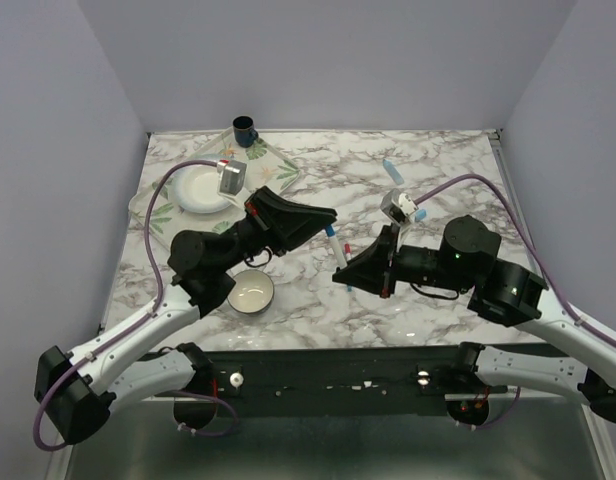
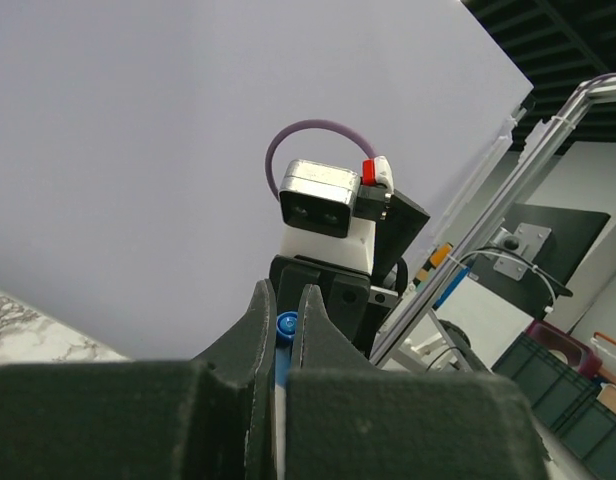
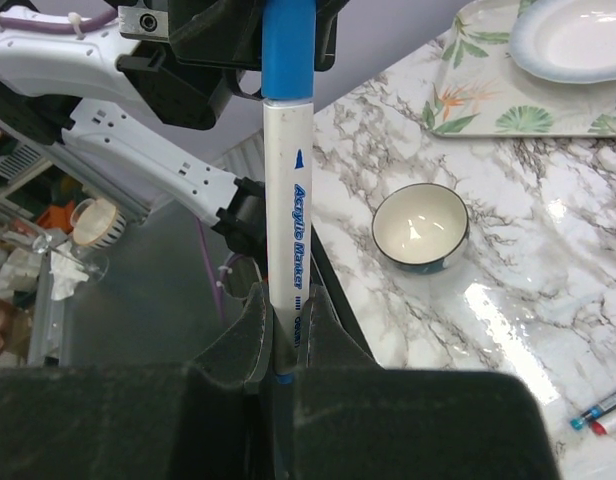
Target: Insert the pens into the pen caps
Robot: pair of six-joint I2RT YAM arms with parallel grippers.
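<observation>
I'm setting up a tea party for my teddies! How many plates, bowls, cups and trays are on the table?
plate: 1
bowl: 1
cup: 1
tray: 1
Total: 4

Only one legible text: on white barrel of pen [image 3: 288, 200] pinched in my right gripper [image 3: 285, 315]. Blue lettering runs lengthwise along barrel: "Acrylic Marker". Small blue triangle mark sits above wording, toward blue cap [image 3: 288, 50]. More tiny blue print below wording, just by my fingers: too small to read. Other pens [image 3: 600, 410] on table: any print too small to tell. My left wrist view: no readable text.
</observation>
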